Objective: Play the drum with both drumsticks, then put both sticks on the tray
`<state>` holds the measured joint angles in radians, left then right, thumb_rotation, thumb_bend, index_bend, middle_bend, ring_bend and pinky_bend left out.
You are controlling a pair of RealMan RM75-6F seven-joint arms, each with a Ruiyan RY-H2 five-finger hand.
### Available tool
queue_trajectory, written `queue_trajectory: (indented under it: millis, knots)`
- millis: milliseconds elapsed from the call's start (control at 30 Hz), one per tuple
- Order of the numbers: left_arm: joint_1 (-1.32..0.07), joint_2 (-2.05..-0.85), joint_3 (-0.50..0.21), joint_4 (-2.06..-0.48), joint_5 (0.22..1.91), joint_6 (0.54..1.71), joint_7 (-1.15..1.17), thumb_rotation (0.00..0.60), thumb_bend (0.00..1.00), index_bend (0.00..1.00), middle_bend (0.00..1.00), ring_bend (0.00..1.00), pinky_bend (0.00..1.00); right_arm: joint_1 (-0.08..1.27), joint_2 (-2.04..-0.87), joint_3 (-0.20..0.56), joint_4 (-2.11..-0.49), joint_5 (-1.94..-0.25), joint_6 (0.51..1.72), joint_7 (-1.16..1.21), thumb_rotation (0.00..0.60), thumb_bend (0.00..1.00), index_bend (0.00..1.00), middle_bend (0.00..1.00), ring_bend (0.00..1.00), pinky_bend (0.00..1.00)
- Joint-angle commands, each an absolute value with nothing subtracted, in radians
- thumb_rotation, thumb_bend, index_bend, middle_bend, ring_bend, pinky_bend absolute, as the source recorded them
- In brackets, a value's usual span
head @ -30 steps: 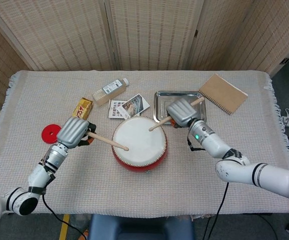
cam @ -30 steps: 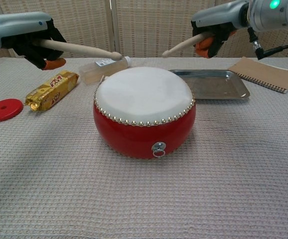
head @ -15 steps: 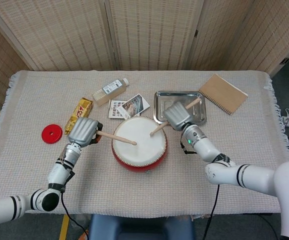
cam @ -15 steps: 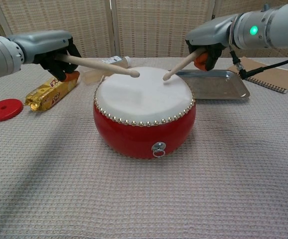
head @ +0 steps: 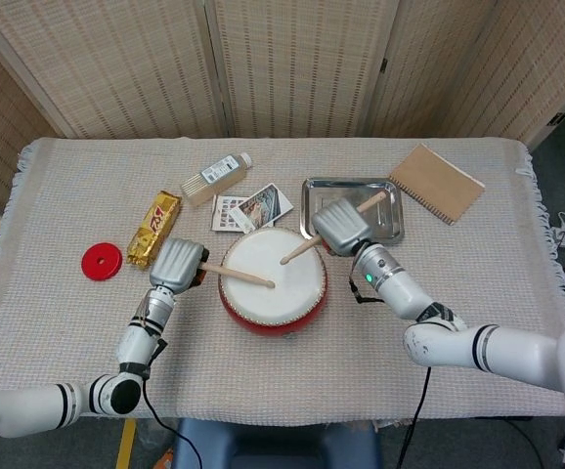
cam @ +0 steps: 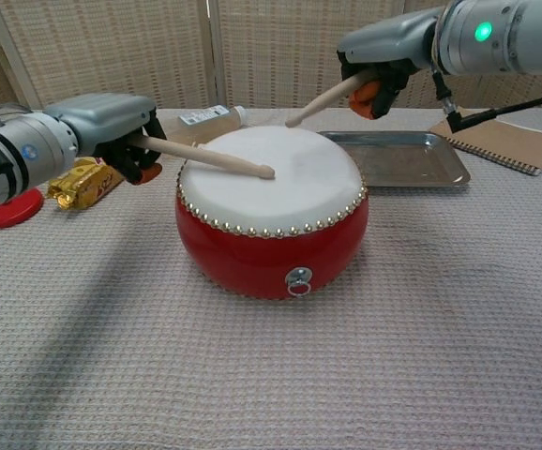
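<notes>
The task looks to be in its first half: both sticks are over the round red drum with the white skin (head: 271, 278), which sits at the centre of the frame on the cloth-covered desk (head: 478, 410). The left robot hand (head: 177, 264) grips a pale wooden drumstick (cam: 210, 157) whose tip lies on or just above the skin near its middle; the chest view suggests contact, though I cannot be sure. The right robot hand (head: 338, 227) is clenched round the second wooden drumstick (cam: 323, 97), its tip raised clear above the far edge of the skin. So drumming is under way, by my reading, with one stick down and one up.

What is left is the second half. The rectangular shiny metal tray (head: 388, 228), at upper right of centre just behind the drum, holds no stick yet; the right robot hand partly hides it in the head view. Both sticks have yet to be laid in it and released.
</notes>
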<state>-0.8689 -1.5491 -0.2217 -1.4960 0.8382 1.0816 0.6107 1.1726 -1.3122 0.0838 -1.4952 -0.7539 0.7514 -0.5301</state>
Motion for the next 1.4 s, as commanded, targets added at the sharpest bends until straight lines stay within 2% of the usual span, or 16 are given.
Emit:
queue_trajectory:
  millis: [33, 167, 267, 433, 600, 700, 1000, 1233, 1400]
  knots:
    - [-0.843, -1.494, -0.250, -1.551, 0.863, 1.113, 0.553, 0.600, 0.79, 1.00, 1.00, 1.00, 1.00, 1.191, -1.366, 0.038, -1.440, -0.728, 0.732, -0.600, 0.600, 0.62, 1.00, 1.00, 1.00, 1.00]
    - [-0.826, -1.447, -0.266, -1.594, 0.884, 1.122, 0.511, 0.600, 0.79, 1.00, 1.00, 1.00, 1.00, 1.206, -1.398, 0.025, -1.413, -0.700, 0.749, -0.653, 0.600, 0.62, 1.00, 1.00, 1.00, 1.00]
    - [-0.826, -1.446, -0.260, -1.593, 0.888, 1.112, 0.509, 0.600, 0.79, 1.00, 1.00, 1.00, 1.00, 1.189, -1.382, 0.074, -1.444, -0.736, 0.785, -0.591, 0.600, 0.62, 1.00, 1.00, 1.00, 1.00]
    - [-0.849, -1.513, -0.228, -1.523, 0.863, 1.072, 0.547, 0.600, 0.79, 1.00, 1.00, 1.00, 1.00, 1.151, -1.316, 0.139, -1.515, -0.815, 0.815, -0.474, 0.600, 0.62, 1.00, 1.00, 1.00, 1.00]
    - [-0.862, -1.554, -0.208, -1.473, 0.847, 1.056, 0.584, 0.600, 0.79, 1.00, 1.00, 1.00, 1.00, 1.141, -1.299, 0.147, -1.527, -0.832, 0.811, -0.451, 0.600, 0.62, 1.00, 1.00, 1.00, 1.00]
    - [-0.862, -1.567, -0.211, -1.447, 0.845, 1.080, 0.603, 0.600, 0.79, 1.00, 1.00, 1.00, 1.00, 1.147, -1.320, 0.116, -1.494, -0.829, 0.774, -0.482, 0.600, 0.62, 1.00, 1.00, 1.00, 1.00]
    - [-0.824, -1.457, -0.266, -1.575, 0.898, 1.138, 0.523, 0.600, 0.79, 1.00, 1.00, 1.00, 1.00, 1.199, -1.464, 0.044, -1.330, -0.721, 0.731, -0.648, 0.600, 0.62, 1.00, 1.00, 1.00, 1.00]
    - [-0.844, -1.514, -0.236, -1.521, 0.872, 1.092, 0.557, 0.600, 0.79, 1.00, 1.00, 1.00, 1.00, 1.147, -1.380, 0.144, -1.449, -0.835, 0.811, -0.484, 0.600, 0.62, 1.00, 1.00, 1.00, 1.00]
    - [-0.864, -1.580, -0.201, -1.439, 0.841, 1.057, 0.613, 0.600, 0.79, 1.00, 1.00, 1.00, 1.00, 1.127, -1.336, 0.164, -1.489, -0.866, 0.807, -0.438, 0.600, 0.62, 1.00, 1.00, 1.00, 1.00]
